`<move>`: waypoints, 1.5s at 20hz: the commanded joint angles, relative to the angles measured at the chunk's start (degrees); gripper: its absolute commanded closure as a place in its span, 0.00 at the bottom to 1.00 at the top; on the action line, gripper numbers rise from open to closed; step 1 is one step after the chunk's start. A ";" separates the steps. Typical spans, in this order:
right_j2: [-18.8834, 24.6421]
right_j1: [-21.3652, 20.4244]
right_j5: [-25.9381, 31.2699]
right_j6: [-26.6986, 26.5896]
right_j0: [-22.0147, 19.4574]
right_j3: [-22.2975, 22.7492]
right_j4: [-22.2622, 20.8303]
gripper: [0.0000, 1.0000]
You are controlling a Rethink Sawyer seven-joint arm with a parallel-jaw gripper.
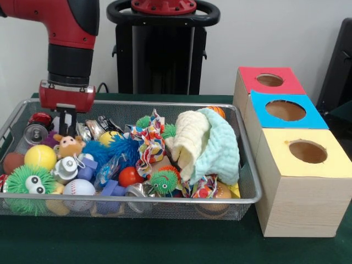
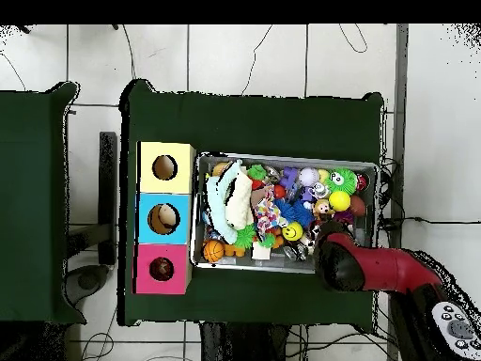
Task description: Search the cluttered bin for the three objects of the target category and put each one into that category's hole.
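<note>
Wire mesh bin point(image 1: 250, 181) on the green table point(image 1: 165, 242), packed full. Gripper point(image 1: 66, 122) hangs low over the bin's far left corner in the front view, its dark fingers down among the toys there, next to a silver can point(image 1: 35, 133) and at a small brown plush animal point(image 1: 70, 145). The jaws are narrow; whether they are holding something cannot be told (clutter masks the tips in both views).

Contents noted: yellow ball point(image 1: 40, 157) and green spiky ball with googly eyes point(image 1: 28, 182) along the left side; baseball point(image 1: 80, 188) at the near rim; blue fuzzy toy point(image 1: 113, 149) mid-bin; small red ball point(image 1: 130, 176); cream and mint cloths point(image 1: 206, 146) heaped at the right end.

Wooden box point(image 1: 297, 203) touching the bin's right side, three holes on top: red hole point(image 1: 269, 80) farthest, blue hole point(image 1: 285, 110) in the middle, yellow hole point(image 1: 307, 151) nearest. Target category not identifiable from the pictures.
</note>
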 commanded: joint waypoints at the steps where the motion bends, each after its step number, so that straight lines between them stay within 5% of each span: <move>1: 7.48 0.74 3.97 -0.07 -1.50 0.36 -0.36 1.00; 20: 14.68 -10.89 18.25 -2.24 -3.74 6.78 9.59 1.00; 30: 16.10 -14.16 18.52 0.21 -3.69 9.61 12.47 1.00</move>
